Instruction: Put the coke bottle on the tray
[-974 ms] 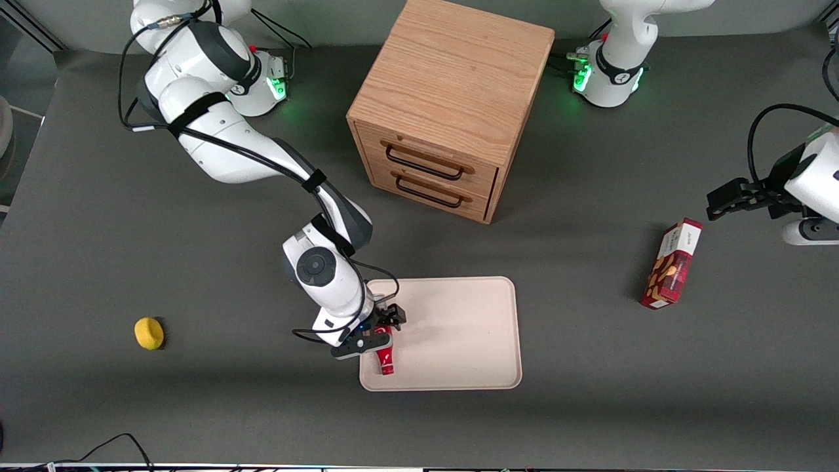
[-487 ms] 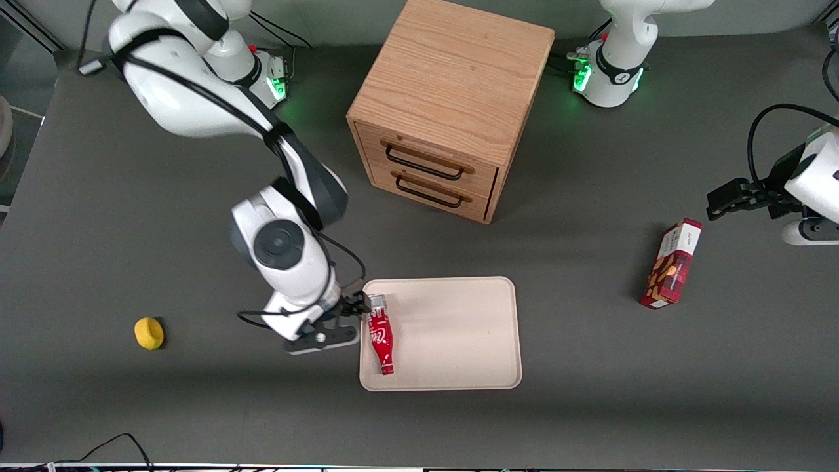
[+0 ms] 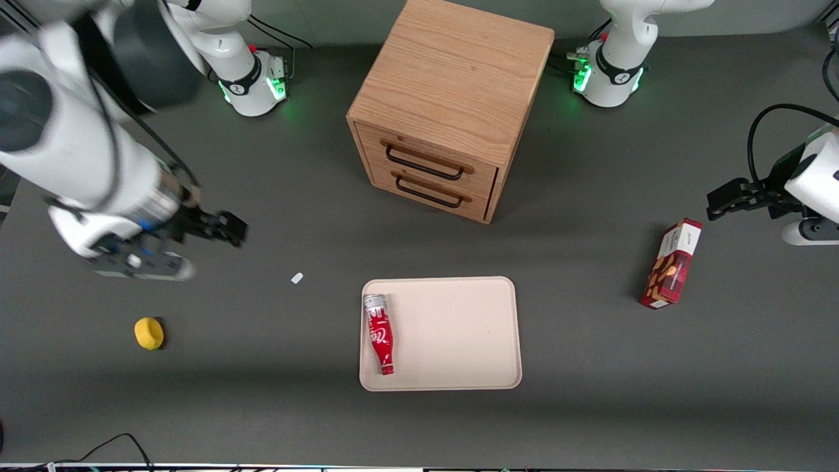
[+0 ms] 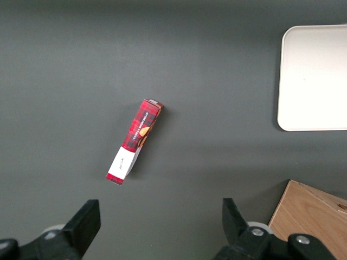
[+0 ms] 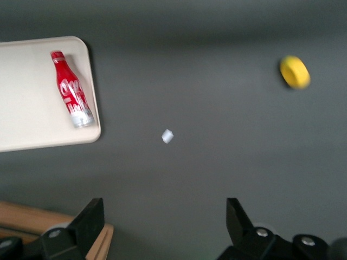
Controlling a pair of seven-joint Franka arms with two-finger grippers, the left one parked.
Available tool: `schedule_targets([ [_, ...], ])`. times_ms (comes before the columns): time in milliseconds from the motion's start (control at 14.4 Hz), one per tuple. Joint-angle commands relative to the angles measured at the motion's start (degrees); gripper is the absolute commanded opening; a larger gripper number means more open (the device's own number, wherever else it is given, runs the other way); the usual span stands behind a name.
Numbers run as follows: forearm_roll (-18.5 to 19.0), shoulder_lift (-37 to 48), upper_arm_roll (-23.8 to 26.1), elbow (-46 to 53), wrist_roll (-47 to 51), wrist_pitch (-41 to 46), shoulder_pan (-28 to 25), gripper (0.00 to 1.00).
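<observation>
On tray (image 3: 452, 328) — coke bottle (image 3: 380, 334); jaws (image 3: 219, 229) spread, well apart.

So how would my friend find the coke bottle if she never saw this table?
In front of the wooden drawer cabinet lies a cream tray. The coke bottle lies flat on it, along the edge toward the working arm, whose open gripper hangs far off. It's slim, red, white-lettered, not boxy like the snack box.

With the pincer (image 3: 219, 229) spread open, raised near the working arm's end of the bench (image 3: 262, 406), only a small white scrap (image 3: 297, 278) lies between it and the tray (image 3: 459, 334), whose bare area beside the coke bottle (image 3: 379, 333) is unobstructed.
</observation>
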State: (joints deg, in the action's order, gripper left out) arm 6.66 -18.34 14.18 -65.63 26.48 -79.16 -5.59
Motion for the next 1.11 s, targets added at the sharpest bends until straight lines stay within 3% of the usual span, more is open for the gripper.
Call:
schedule_targets([
  [0,-5.9,11.9,-6.6,-11.1,-0.4,1.3,-0.2,1.00],
  [139,-8.7,21.7,-10.1,-22.9,-0.3,-0.5,-0.4,1.00],
  [417,-8.6,37.4,-13.0,-43.9,-1.3,-8.9,-0.5,1.00],
  [696,-7.7,36.1,-13.2,-41.9,-1.4,-8.4,-0.5,1.00],
  [1043,-7.5,25.9,-16.5,-28.3,-1.1,-1.8,-0.9,1.00],
])
